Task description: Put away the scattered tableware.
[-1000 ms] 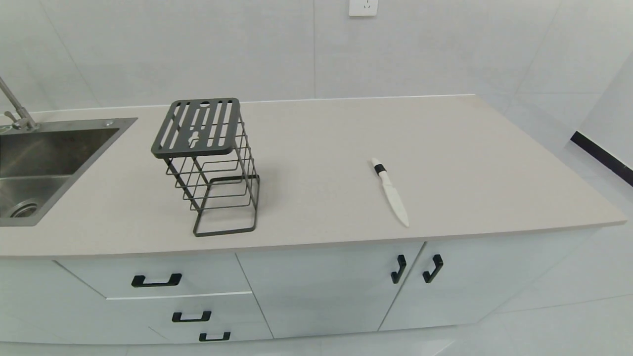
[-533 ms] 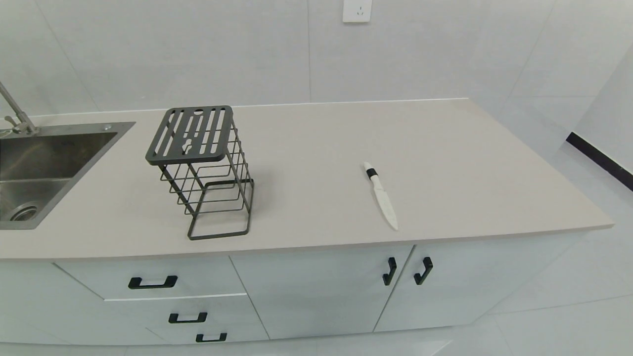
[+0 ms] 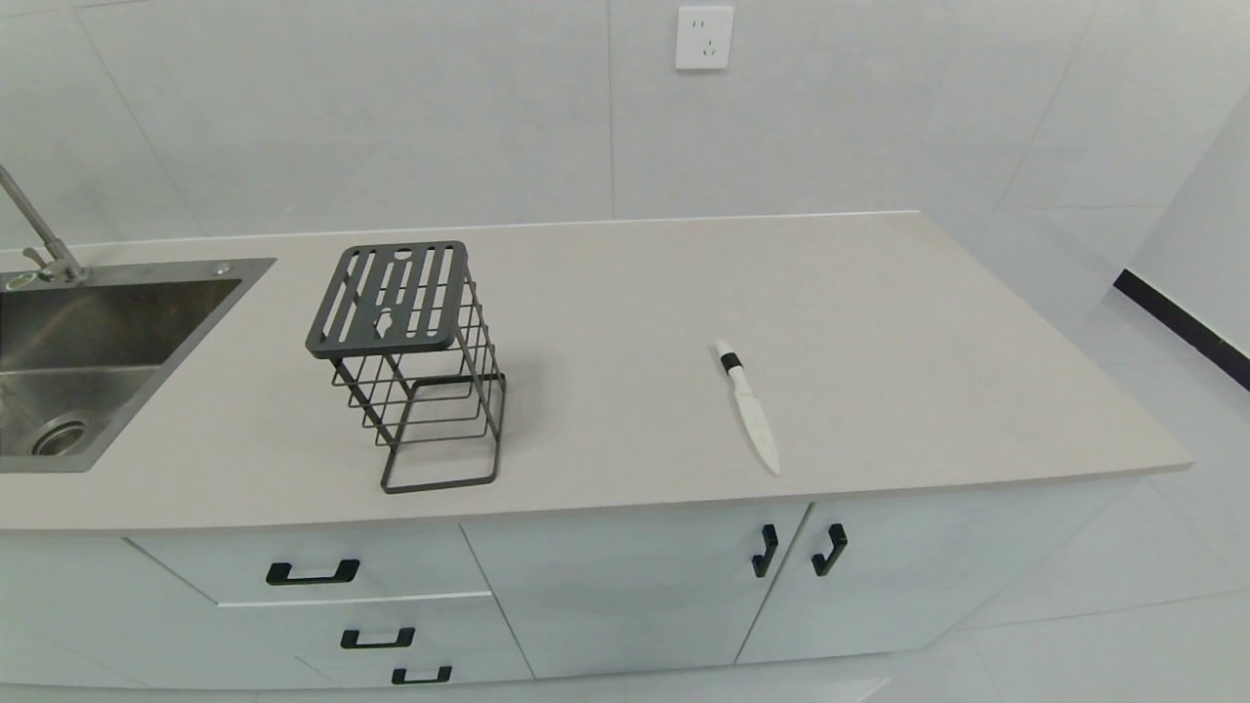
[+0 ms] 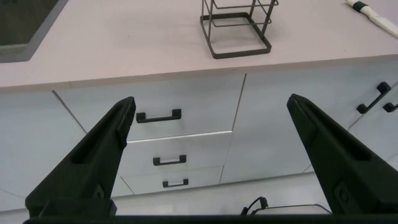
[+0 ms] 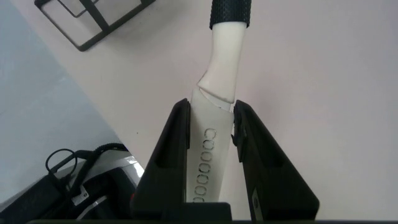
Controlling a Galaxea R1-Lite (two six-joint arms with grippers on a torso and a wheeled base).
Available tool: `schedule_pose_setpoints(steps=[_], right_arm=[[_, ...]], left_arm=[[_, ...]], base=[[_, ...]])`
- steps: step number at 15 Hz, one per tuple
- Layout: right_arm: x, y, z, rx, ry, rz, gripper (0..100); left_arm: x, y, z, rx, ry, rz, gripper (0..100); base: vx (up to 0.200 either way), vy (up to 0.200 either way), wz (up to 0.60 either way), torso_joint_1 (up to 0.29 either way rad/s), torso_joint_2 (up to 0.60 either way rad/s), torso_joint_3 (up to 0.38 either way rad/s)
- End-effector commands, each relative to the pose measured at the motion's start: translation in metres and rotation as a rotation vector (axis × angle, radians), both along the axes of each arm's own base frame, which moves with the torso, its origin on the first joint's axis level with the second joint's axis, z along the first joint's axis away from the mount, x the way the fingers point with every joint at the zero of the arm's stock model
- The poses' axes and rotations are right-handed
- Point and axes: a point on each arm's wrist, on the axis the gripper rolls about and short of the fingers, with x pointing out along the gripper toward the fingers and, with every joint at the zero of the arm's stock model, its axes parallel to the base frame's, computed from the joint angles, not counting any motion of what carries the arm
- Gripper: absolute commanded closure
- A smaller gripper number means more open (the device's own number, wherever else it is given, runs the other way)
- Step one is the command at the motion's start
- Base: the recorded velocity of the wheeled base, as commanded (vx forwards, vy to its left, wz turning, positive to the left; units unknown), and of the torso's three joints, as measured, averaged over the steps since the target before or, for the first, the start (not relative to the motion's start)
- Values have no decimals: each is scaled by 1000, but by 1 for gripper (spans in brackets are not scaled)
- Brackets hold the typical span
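Observation:
A white knife [image 3: 747, 405] with a black band lies on the counter, blade tip near the front edge and right of the black wire rack [image 3: 405, 361]. In the right wrist view my right gripper [image 5: 211, 109] is open above that knife [image 5: 225, 56], its fingers [image 5: 177, 143] framing the blade without touching it. My left gripper [image 4: 211, 102] hangs open in front of the cabinet drawers, above counter height. Beyond it are the rack [image 4: 236, 31] and the knife handle [image 4: 373, 14].
A steel sink [image 3: 244, 266] with a faucet [image 3: 39, 234] is set into the counter's far left end. The counter [image 3: 879, 322] ends at the right, with floor beyond. Drawers and doors with black handles [image 3: 312, 571] run below.
The whole head picture has shifted slightly, so the camera moved. The knife and the rack keep their places on the counter.

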Motion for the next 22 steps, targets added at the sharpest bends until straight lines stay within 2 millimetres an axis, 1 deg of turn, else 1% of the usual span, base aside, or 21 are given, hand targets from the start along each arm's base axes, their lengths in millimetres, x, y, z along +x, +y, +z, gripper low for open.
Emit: schedule_pose_setpoints(steps=[1, 7, 12, 16, 22], right_arm=[[0, 0, 0, 0, 1, 0, 0], [0, 0, 0, 0, 1, 2, 0], [0, 0, 0, 0, 1, 2, 0], [0, 0, 0, 0, 1, 2, 0], [0, 0, 0, 0, 1, 2, 0]], left_arm=[[0, 0, 0, -3, 2, 0, 0], [0, 0, 0, -2, 0, 0, 0], [0, 0, 0, -3, 2, 0, 0], [0, 0, 0, -5, 1, 1, 0], [0, 0, 0, -3, 0, 3, 0]], base=[[0, 0, 0, 0, 0, 0], [0, 0, 0, 15, -28, -15], [0, 0, 0, 225, -440, -208], [200, 0, 0, 38, -77, -33], [0, 0, 0, 0, 0, 0]])
